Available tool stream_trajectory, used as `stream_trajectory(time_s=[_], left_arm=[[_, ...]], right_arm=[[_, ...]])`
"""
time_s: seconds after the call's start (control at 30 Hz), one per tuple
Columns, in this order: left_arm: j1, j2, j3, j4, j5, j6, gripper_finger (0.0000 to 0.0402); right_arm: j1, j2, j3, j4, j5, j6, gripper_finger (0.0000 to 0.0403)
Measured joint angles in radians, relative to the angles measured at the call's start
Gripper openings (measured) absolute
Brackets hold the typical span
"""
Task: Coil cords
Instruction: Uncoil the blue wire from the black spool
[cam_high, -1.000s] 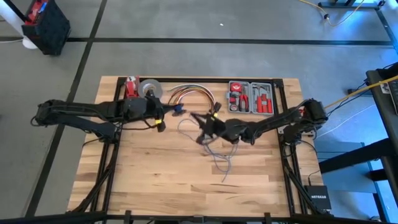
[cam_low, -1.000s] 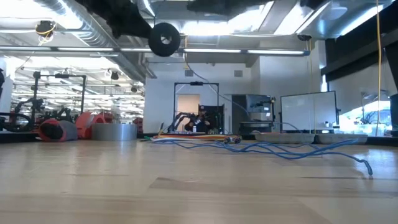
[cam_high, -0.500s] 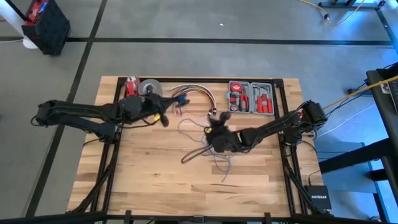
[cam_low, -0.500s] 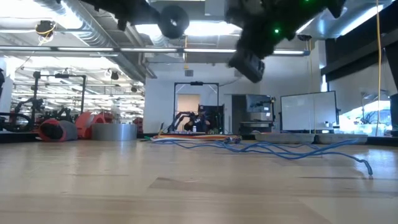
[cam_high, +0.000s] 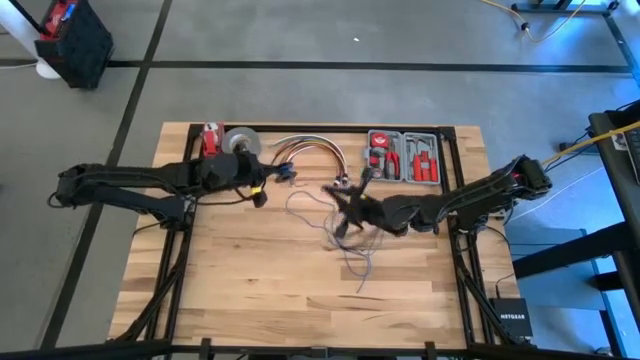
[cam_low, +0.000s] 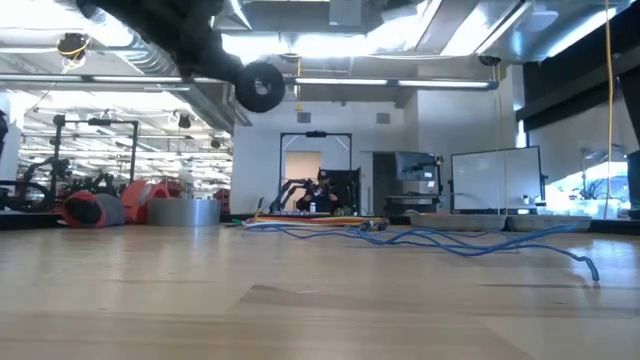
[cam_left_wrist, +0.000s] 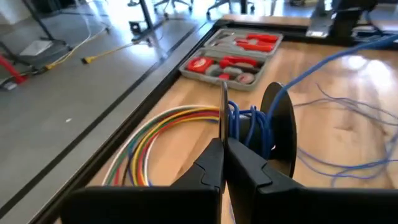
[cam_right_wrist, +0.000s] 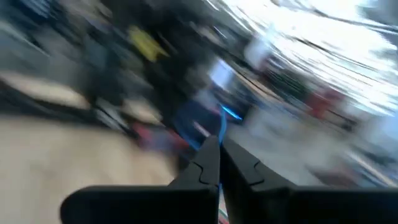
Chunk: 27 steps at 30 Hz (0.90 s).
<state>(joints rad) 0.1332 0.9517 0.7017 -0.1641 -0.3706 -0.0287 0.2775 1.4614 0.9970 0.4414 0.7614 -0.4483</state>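
Since half a second ago the right gripper (cam_high: 343, 222) has swung back up toward the tool case (cam_high: 403, 157), and it has left the low view. Its fingers are pressed together on a thin strand of the cords (cam_high: 352, 252), whose loose loops sprawl over the surface (cam_high: 250, 290) below and beside it. The left gripper (cam_left_wrist: 222, 158) is closed on the edge of a black spool (cam_left_wrist: 273, 127) wound with blue cord, just short of the arched bundle of coloured cables (cam_high: 308, 147), with a tape roll (cam_high: 239, 140) behind it.
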Motion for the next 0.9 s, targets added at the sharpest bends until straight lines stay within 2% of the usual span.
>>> stream_trajectory(time_s=[0.1,0.2,0.3,0.4,0.47,0.53,0.63,0.73,0.8,0.9], left_arm=[[0.036,0.025,0.0,0.016,-0.016,-0.003,0.0001],[0.071,0.048,0.0,0.095,-0.102,-0.03,0.0001],[0.098,0.069,0.0,0.167,-0.183,-0.075,0.0001],[0.105,0.076,0.0,0.198,-0.199,-0.103,0.0001],[0.094,0.073,-0.002,0.223,-0.199,-0.102,0.0001],[0.074,0.059,-0.004,0.219,-0.186,-0.095,0.0001],[0.041,0.026,-0.004,0.204,-0.068,-0.069,0.0001],[0.011,-0.009,-0.004,0.145,0.025,-0.061,0.0001],[-0.005,-0.029,-0.004,0.082,0.028,-0.072,0.0001],[-0.007,-0.034,-0.004,-0.017,0.027,-0.08,0.0001]], right_arm=[[-0.002,0.032,0.001,0.078,-0.229,0.054,0.0003],[-0.002,0.093,0.0,0.095,-0.374,0.074,0.0003],[-0.002,0.148,0.0,0.062,-0.439,0.076,0.0003],[-0.002,0.191,0.0,-0.073,-0.437,0.105,0.0003],[-0.002,0.206,-0.001,-0.197,-0.348,0.136,0.0003],[0.0,0.206,-0.001,-0.329,-0.181,0.196,0.0003],[-0.002,0.191,-0.002,-0.548,0.11,0.29,0.0003],[-0.003,0.14,-0.002,-0.718,0.324,0.346,0.0006],[-0.003,0.099,-0.002,-0.781,0.427,0.362,0.0006],[-0.002,0.023,0.003,-0.775,0.509,0.328,0.0006]])
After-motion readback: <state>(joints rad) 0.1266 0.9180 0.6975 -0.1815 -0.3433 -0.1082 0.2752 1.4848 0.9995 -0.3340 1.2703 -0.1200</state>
